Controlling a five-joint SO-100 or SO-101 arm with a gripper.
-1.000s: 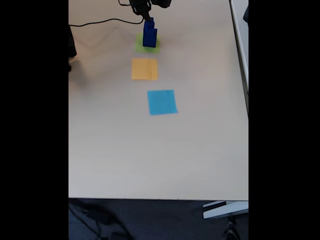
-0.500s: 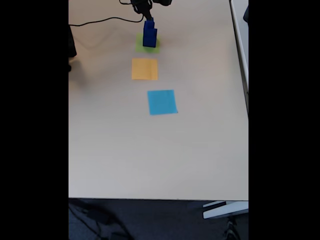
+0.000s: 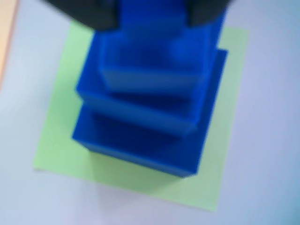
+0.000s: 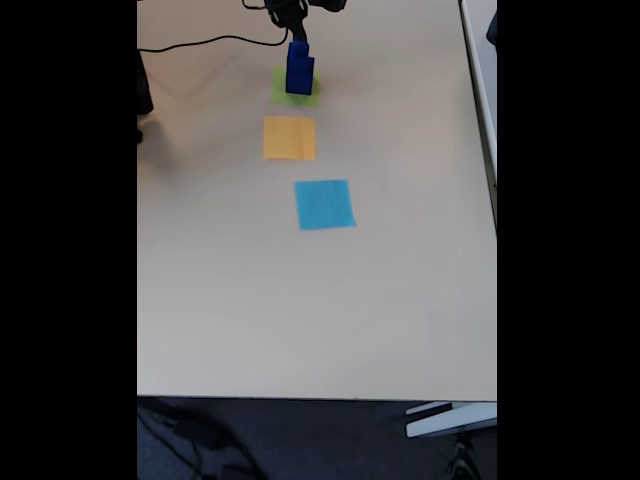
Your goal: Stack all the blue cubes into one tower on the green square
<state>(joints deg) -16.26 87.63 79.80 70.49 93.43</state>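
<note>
Hovering right over a tower of blue cubes [image 3: 145,117], with the gripper [image 3: 152,14] showing as two dark blurred fingers [image 3: 86,11] at the top edge of the wrist view, flanking the topmost cube. Sitting square on the green square [image 3: 56,140], largest cube at the bottom and smaller ones stepping up, probably so each layer has a wide footing. Standing at the far end of the table [image 4: 300,320] in the fixed view, beyond the orange square [image 4: 289,138] and the light blue square [image 4: 324,204]. The fingers are pinching the top cube. Looking near completion.
</note>
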